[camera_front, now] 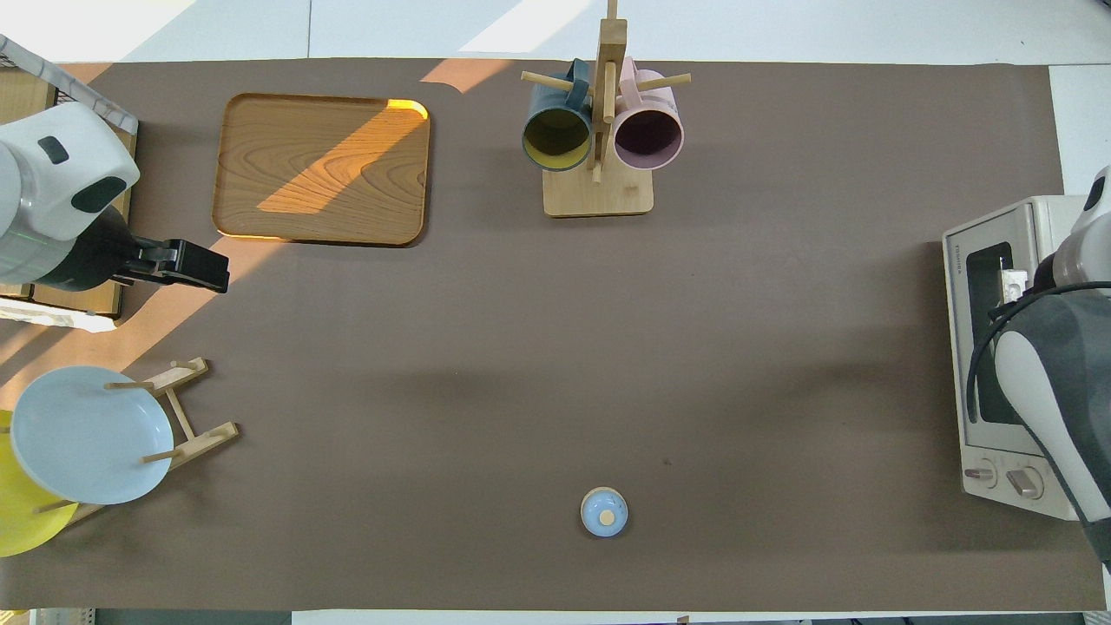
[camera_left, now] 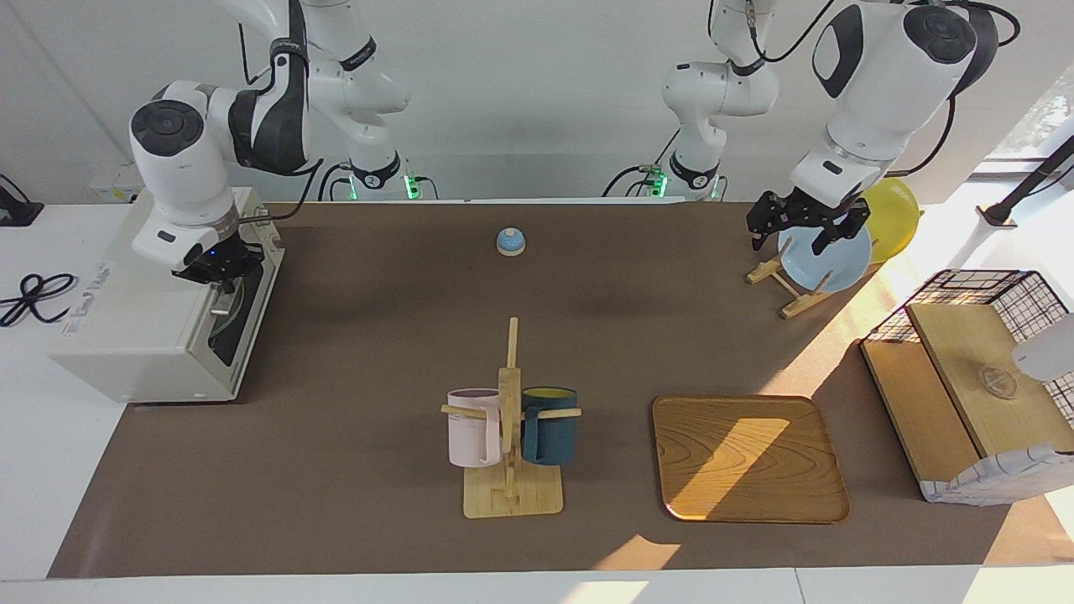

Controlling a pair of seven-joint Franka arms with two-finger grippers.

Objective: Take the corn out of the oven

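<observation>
My right gripper [camera_left: 220, 277] has its fingertips pinched together at the bar handle of the oven [camera_left: 143, 323], at the top edge of the dark glass door; I cannot make out whether the bar is caught between them. The oven stands at the right arm's end of the table, its door not yet down. No corn shows through the glass from either camera, so I take it to be inside. To do this well, I would draw the handle outward and down along the hinge's arc, not straight back, so the light box does not slide. My left gripper [camera_left: 808, 225] waits with fingers spread high up between the tray and the blue plate [camera_left: 826, 262] in its rack.
</observation>
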